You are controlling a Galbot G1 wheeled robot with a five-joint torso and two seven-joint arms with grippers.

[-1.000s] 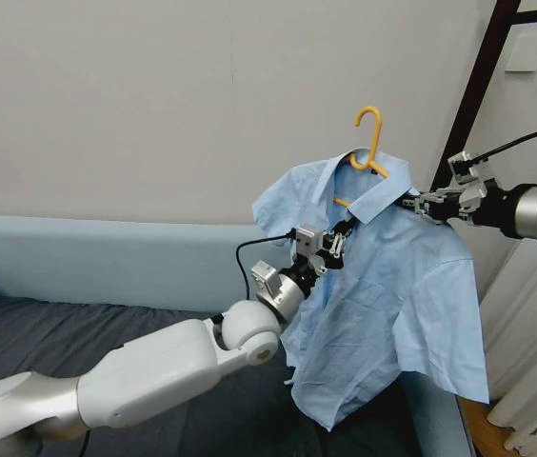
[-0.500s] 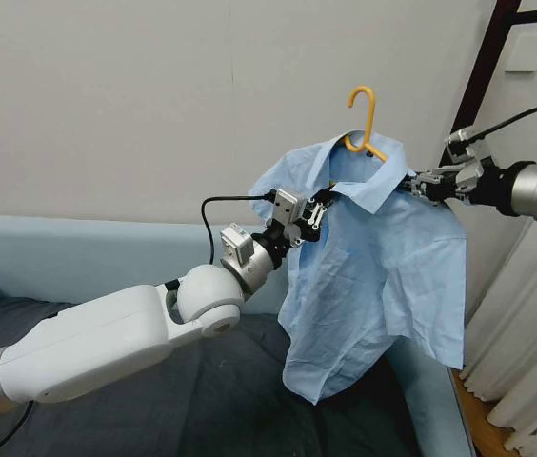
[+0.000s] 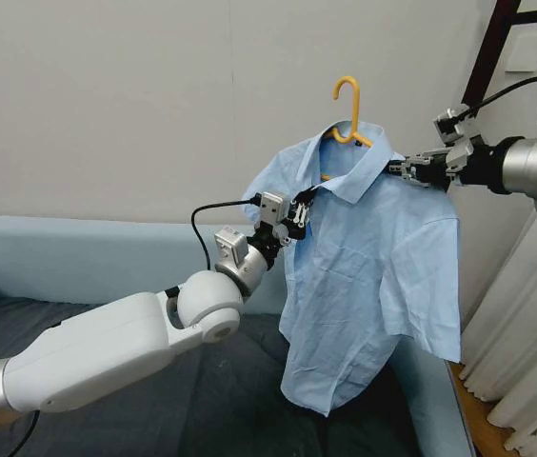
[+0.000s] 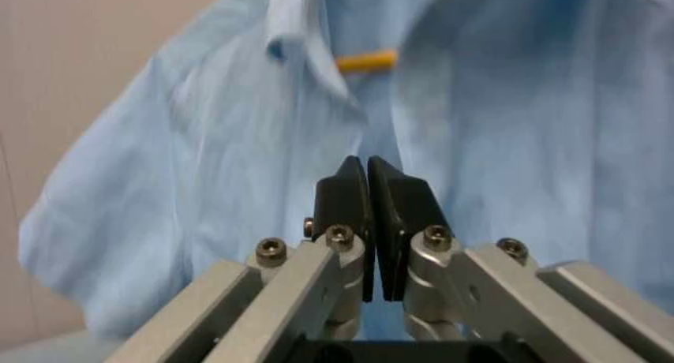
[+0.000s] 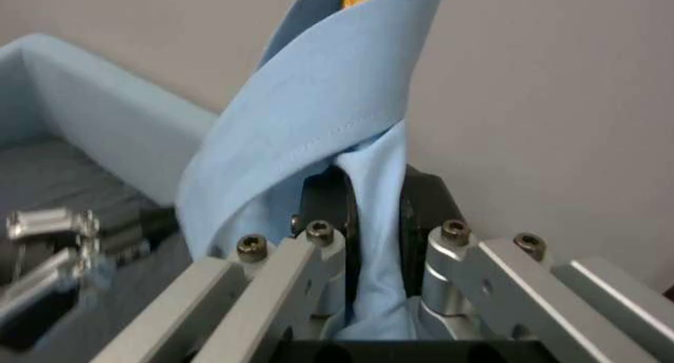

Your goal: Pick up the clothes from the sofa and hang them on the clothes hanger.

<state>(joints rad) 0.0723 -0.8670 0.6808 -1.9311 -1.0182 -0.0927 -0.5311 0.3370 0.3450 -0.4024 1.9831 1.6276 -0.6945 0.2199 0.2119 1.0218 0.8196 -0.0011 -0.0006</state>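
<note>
My right hand (image 3: 394,171) pinches the shirt (image 3: 383,276) to hold it up on the hanger (image 3: 353,119); my left hand (image 3: 301,204), closed, steadies its front.

Shirt (image 3: 373,276) on hanger (image 3: 355,114), above sofa (image 3: 78,259)

A sofa (image 3: 78,257) with a pale blue back and a dark grey seat (image 3: 240,395) runs below and behind the left gripper (image 3: 302,202). Its blue arm end (image 3: 432,409) lies well beneath the right gripper (image 3: 392,169). The right gripper pinches a blue shirt (image 3: 373,286), whose hem hangs before the seat's end beneath the grippers.
</note>
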